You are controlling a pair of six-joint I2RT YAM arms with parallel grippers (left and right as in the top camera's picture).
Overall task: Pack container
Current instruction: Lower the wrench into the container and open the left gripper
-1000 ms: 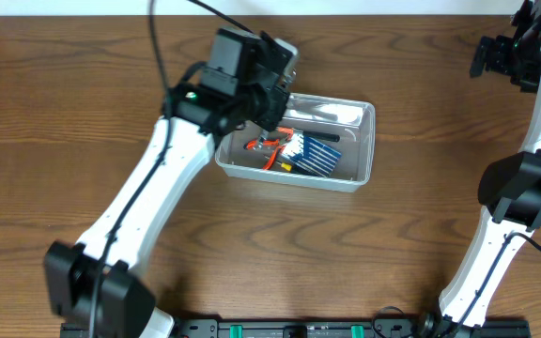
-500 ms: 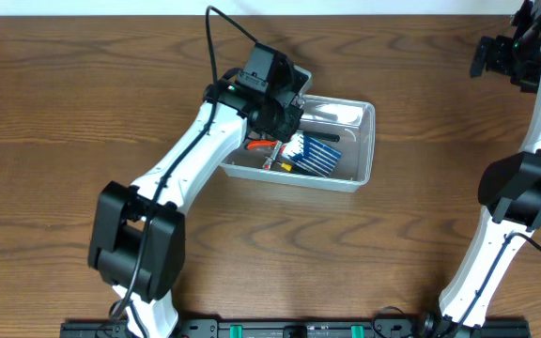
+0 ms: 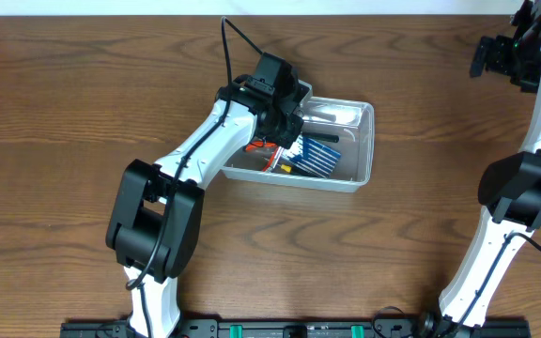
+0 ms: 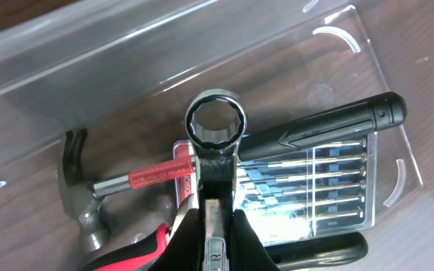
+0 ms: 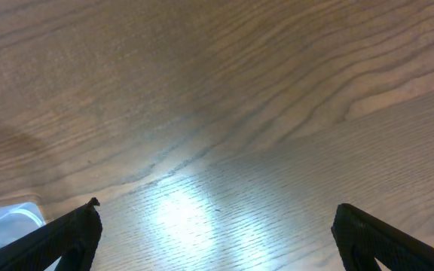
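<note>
Clear plastic container (image 3: 371,141) sitting mid-scene on the surface (image 3: 64,141), holding hammer (image 4: 157,175) and screwdriver set (image 4: 330,199); left fingers (image 4: 247,245) pinching wrench (image 4: 212,128) above them, likely for adding; right fingers (image 5: 59,237) standing spread, idling far right.

One container (image 3: 341,183), one wrench (image 4: 215,159), one hammer (image 4: 126,184), one screwdriver case (image 4: 330,197), one black-handled tool (image 4: 330,124), one pliers (image 4: 138,248)

You have bright, even light from overhead on the tabletop (image 3: 64,141), with soft shadows beside the left arm (image 3: 191,155). In the left wrist view, glare whitens the screwdriver case (image 4: 315,192) and streaks the container (image 4: 89,60) wall; the wrench (image 4: 213,128) ring is sharp. In the right wrist view, a white sheen blooms on the wood, and the fingers (image 5: 55,239) blur darkly.
</note>
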